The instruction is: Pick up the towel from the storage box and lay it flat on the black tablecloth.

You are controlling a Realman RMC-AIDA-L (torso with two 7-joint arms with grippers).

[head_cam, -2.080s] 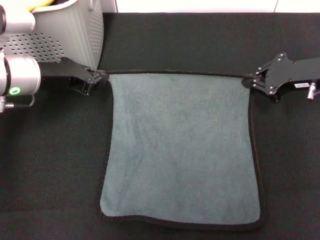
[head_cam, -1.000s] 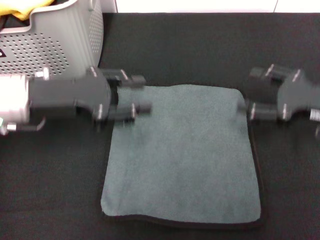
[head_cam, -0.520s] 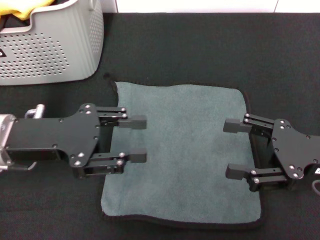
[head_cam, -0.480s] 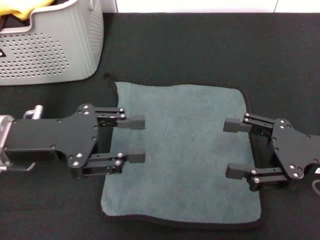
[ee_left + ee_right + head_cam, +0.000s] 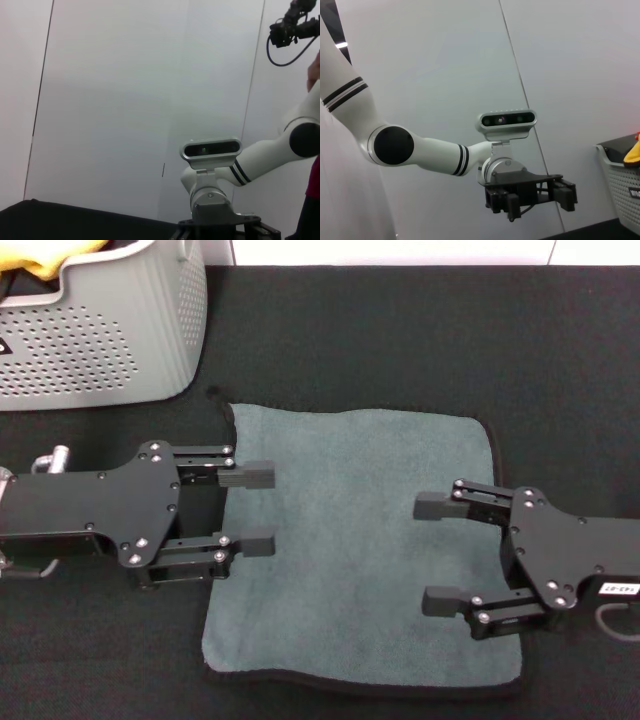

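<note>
Left gripper: I see my left gripper (image 5: 252, 509) reaching in level from the left side, its black body flat over the black tablecloth (image 5: 400, 340). Its two fingers (image 5: 246, 476) are spread wide with nothing between them, their tips over the towel's left edge.

Right gripper: my right gripper (image 5: 440, 552) comes in from the right, angled slightly, its fingers (image 5: 436, 506) also parted and empty, over the right half of the towel.

Towel: the towel (image 5: 350, 540) lies spread on the tablecloth, grey-teal face up, with its black border showing along the near and right edges. The far left corner looks a little uneven.

Box: the storage box (image 5: 110, 330) stands at the far left of the tablecloth, just beyond the towel's far left corner, with something yellow (image 5: 40, 258) inside it.

Wrist views: each wrist camera looks across at the other arm against a pale wall; the right wrist view shows the left gripper (image 5: 536, 195) from the side, hanging level.
</note>
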